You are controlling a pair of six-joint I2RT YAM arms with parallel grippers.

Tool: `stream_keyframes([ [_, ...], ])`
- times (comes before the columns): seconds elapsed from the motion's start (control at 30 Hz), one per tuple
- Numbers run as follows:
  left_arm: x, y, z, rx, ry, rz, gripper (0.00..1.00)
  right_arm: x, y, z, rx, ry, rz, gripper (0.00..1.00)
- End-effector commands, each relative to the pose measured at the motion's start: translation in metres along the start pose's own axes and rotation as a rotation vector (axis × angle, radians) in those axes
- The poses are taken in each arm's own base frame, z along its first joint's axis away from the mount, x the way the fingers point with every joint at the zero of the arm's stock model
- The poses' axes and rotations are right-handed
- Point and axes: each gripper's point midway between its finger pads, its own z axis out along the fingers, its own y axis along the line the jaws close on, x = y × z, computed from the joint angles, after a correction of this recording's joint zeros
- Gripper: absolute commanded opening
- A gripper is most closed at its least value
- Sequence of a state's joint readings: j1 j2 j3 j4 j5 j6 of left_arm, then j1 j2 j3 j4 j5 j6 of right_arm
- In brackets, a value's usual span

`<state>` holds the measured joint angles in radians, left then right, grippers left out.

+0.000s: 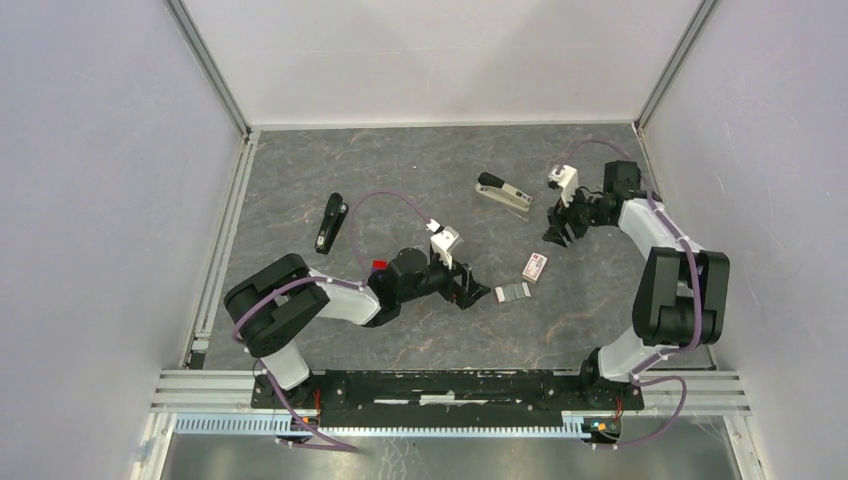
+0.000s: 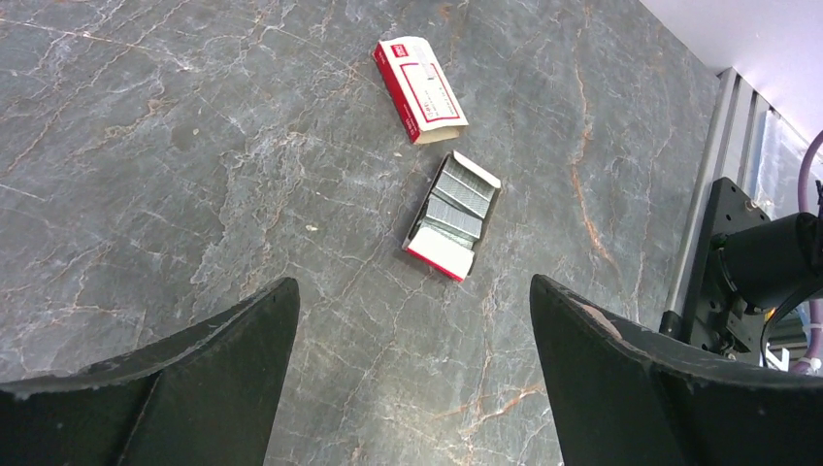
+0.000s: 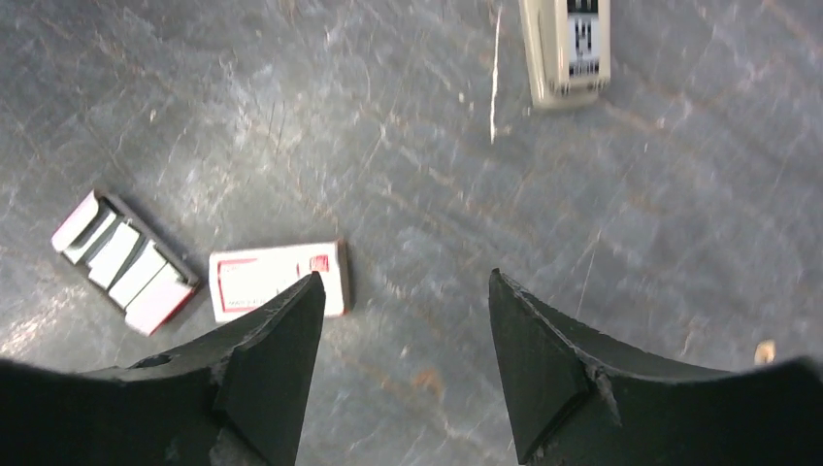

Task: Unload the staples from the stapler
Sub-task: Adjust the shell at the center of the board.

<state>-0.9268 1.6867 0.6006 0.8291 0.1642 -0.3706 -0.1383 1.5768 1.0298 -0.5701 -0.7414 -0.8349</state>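
Right hand (image 3: 405,280) fingers spread; stapler (image 3: 566,49) blurred, cut off at top edge.

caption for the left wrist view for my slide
open left hand above the marbled table, a filled staple tray and a red-and-white box lying just ahead

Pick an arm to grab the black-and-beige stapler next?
Right, probably. The right gripper is open beside the stapler, whose end shows in its wrist view; the left gripper faces the staple tray instead.
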Motion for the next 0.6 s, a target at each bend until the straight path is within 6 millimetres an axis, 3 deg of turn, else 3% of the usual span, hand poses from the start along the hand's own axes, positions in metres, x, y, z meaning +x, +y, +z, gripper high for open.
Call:
stream_keyframes([
  [0.0,-0.013,-0.006,-0.005,0.029,-0.086,0.011,0.94,-0.022,0.008,0.027,-0.058,0.002,-0.088,0.67],
  [0.07,-0.012,-0.004,-0.008,0.021,-0.092,0.004,0.94,-0.031,0.010,0.041,-0.047,0.022,-0.143,0.59],
  [0.1,-0.012,-0.004,-0.009,0.018,-0.092,0.001,0.94,-0.035,0.013,0.048,-0.061,0.032,-0.165,0.48],
  [0.23,-0.009,-0.003,-0.015,0.009,-0.091,-0.002,0.94,-0.035,0.020,0.068,-0.132,0.125,-0.203,0.31],
  [0.37,-0.010,-0.002,-0.020,0.004,-0.102,-0.003,0.94,-0.014,0.016,0.081,-0.130,0.254,-0.213,0.27],
  [0.57,-0.009,-0.003,-0.025,0.005,-0.108,-0.013,0.94,0.011,0.020,0.079,-0.149,0.369,-0.211,0.27],
])
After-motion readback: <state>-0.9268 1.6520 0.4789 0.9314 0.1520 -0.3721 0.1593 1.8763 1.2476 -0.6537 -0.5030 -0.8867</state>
